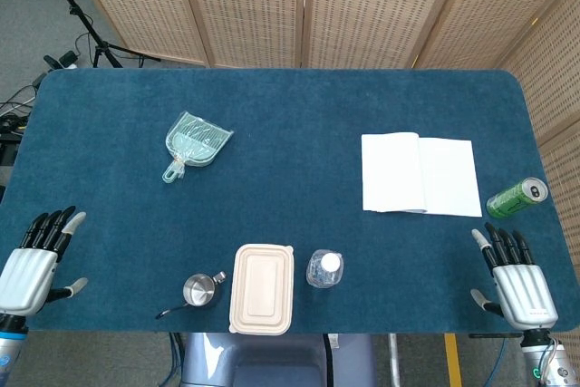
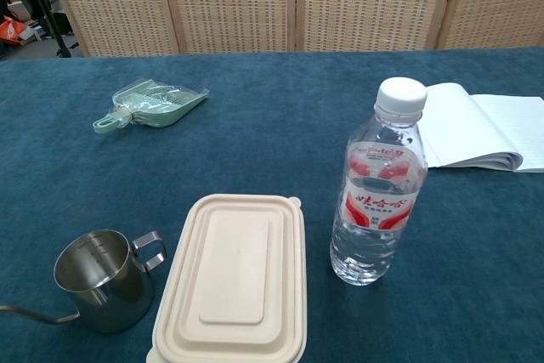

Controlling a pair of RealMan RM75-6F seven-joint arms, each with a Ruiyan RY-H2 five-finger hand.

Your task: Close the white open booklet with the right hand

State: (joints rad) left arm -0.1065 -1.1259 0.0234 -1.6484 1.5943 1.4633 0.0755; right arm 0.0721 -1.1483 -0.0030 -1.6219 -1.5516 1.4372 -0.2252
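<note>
The white booklet (image 1: 420, 174) lies open and flat on the right part of the blue table, pages up; the chest view shows it (image 2: 476, 127) at the right edge behind the bottle. My right hand (image 1: 518, 282) hovers at the table's near right corner, fingers spread and holding nothing, well short of the booklet. My left hand (image 1: 34, 261) sits at the near left edge, fingers also spread and empty. Neither hand appears in the chest view.
A green can (image 1: 517, 197) lies on its side just right of the booklet. A water bottle (image 2: 377, 195), a beige lidded box (image 2: 231, 280) and a small steel pitcher (image 2: 104, 280) line the near edge. A green dustpan set (image 1: 193, 144) lies at the left.
</note>
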